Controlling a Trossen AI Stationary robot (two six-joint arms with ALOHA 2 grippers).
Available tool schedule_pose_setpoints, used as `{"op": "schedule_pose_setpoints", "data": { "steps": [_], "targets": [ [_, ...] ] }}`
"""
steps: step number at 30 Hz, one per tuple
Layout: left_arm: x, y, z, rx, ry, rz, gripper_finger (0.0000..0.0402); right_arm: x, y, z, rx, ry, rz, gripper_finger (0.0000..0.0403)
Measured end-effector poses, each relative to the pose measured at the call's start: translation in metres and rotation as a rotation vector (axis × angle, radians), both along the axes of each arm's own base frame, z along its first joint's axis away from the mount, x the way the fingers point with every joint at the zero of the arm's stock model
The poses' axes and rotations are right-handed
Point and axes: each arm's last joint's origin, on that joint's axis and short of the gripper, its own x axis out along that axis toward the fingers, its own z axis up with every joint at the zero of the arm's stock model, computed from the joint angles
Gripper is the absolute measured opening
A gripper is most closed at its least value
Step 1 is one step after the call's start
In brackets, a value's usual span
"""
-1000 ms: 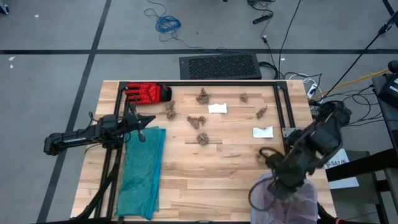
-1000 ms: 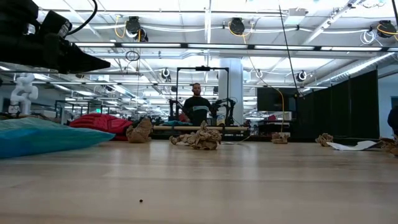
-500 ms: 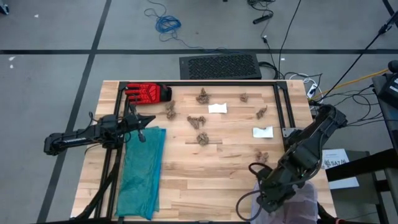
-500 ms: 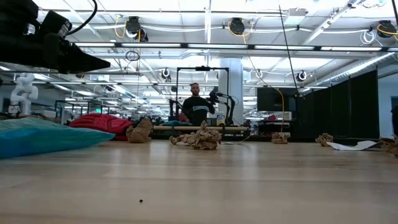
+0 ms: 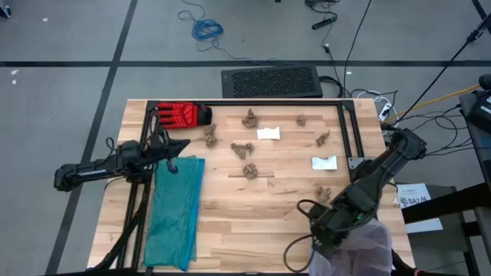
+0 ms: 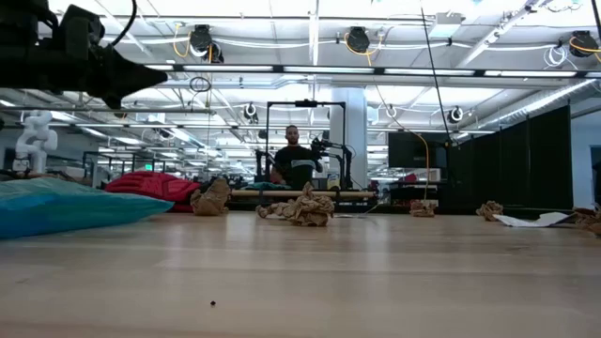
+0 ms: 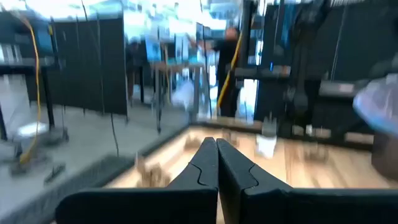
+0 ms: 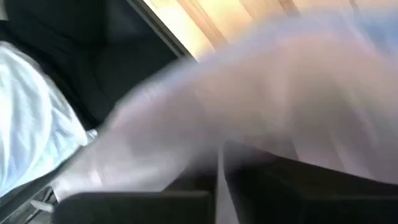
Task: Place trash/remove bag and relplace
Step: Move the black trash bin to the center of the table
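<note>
The bag (image 5: 370, 247), thin and pale pink-white, stands at the table's near right corner and fills the right wrist view (image 8: 261, 93). My right gripper (image 5: 321, 242) slants down at the bag's left side, fingers shut (image 8: 221, 183). Trash lies mid-table: brown wads (image 5: 242, 149) (image 5: 250, 170) (image 5: 324, 192) and white scraps (image 5: 268, 133) (image 5: 324, 162). My left gripper (image 5: 184, 146) (image 7: 216, 149) waits shut above the table's left side, touching nothing. My right gripper has its shut fingers right against the blurred bag wall (image 8: 205, 143) in the right wrist view. I cannot tell whether they touch it or have any of its plastic between them.
A red glove (image 5: 182, 113) lies at the far left. A teal-green plastic bag (image 5: 175, 211) is spread flat along the left side. A black frame rail (image 5: 268, 102) runs along the far edge and down both sides. Bare wood shows at the near middle.
My right gripper has sunk toward the bag, moving toward the table's near edge and somewhat left. My left gripper has tipped up a little and rolled in place.
</note>
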Motion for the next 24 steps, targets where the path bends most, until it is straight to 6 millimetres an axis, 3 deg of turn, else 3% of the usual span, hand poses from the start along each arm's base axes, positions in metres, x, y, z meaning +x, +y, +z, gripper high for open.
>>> {"op": "schedule_pose_setpoints", "data": {
  "steps": [9, 15, 24],
  "targets": [
    [0.001, -0.002, 0.018, 0.074, -0.025, -0.071, 0.0000, 0.029, -0.025, -0.013, -0.164, -0.284, 0.080, 0.0002],
    [0.016, 0.001, 0.022, 0.040, 0.127, -0.076, 0.0000, 0.043, -0.046, -0.013, -0.243, -0.375, 0.152, 0.0001],
    [0.057, 0.011, 0.037, 0.038, 0.459, 0.010, 0.0000, 0.070, -0.088, -0.010, -0.343, -0.535, 0.258, 0.0000]
  ]
}}
